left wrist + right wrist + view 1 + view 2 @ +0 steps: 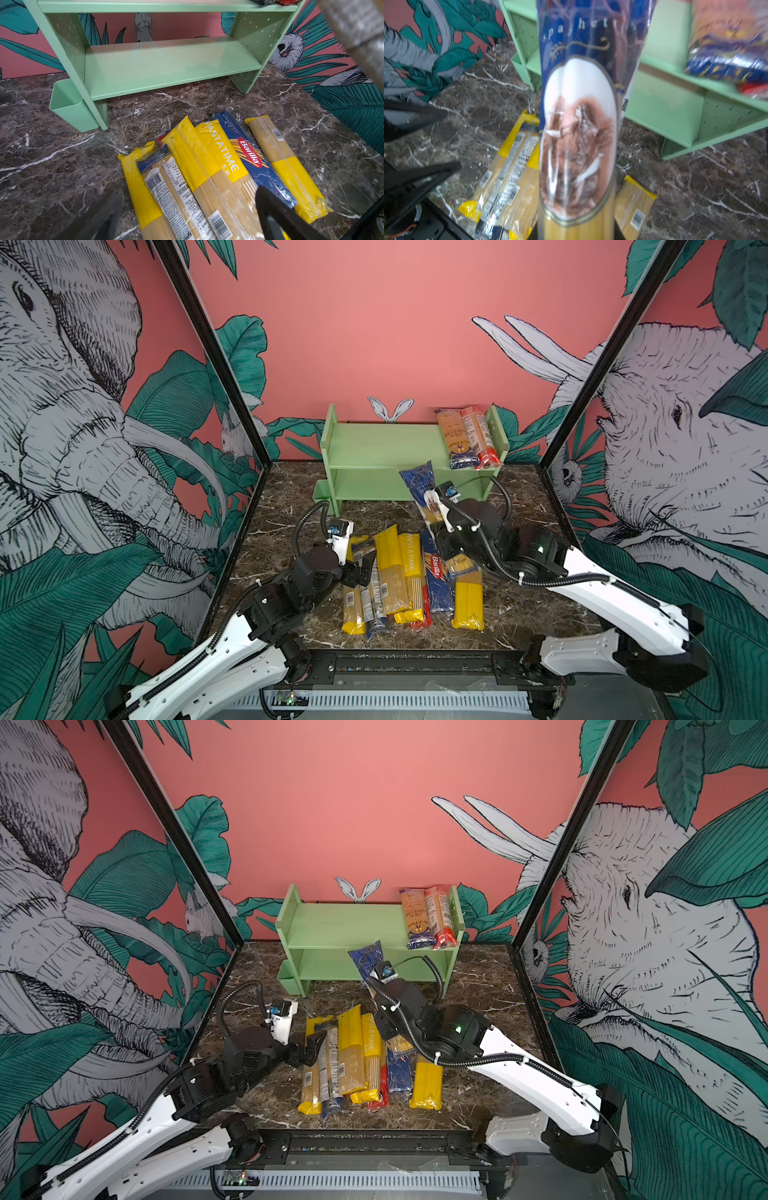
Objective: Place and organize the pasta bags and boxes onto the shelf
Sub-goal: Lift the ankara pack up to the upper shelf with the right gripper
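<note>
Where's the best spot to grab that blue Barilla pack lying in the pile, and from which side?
The Barilla pack lies flat, long and thin, a PASTATIME pack tight against one long edge. Probably come straight down and pinch across its narrow width near the red logo.

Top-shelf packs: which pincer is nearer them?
Right. The right pincer, gripping a blue spaghetti bag, is near the shelf front below the packs; the left pincer, open, sits low at the pile.
</note>
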Controlling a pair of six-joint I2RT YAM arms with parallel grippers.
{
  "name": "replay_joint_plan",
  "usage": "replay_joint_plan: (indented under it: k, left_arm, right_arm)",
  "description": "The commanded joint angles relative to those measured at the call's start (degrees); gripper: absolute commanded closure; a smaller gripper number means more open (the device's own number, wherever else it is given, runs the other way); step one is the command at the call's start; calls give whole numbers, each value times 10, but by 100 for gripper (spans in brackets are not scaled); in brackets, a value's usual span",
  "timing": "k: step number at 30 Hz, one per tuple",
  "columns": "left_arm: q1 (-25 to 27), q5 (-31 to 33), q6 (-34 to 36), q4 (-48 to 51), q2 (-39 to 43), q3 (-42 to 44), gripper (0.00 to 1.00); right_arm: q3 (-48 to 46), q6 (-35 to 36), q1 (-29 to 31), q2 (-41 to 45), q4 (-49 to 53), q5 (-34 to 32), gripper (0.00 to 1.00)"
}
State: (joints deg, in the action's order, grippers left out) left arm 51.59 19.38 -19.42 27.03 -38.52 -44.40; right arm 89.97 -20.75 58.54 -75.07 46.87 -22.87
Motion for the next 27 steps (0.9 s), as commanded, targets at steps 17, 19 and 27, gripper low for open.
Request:
replay_joint_plan:
  k: [17,19,27]
  left_arm:
    - [-3,38,123,-28,-124,-121,0]
    - [-4,40,126,-27,-128,-126,0]
    - [-4,45,129,-19,-124,-140,0]
  right_arm:
    - [636,128,-218,-445,-26,33,100]
    - [675,131,-230,-479,-33,37,100]
    - [654,107,-277,-498,-65,72,100]
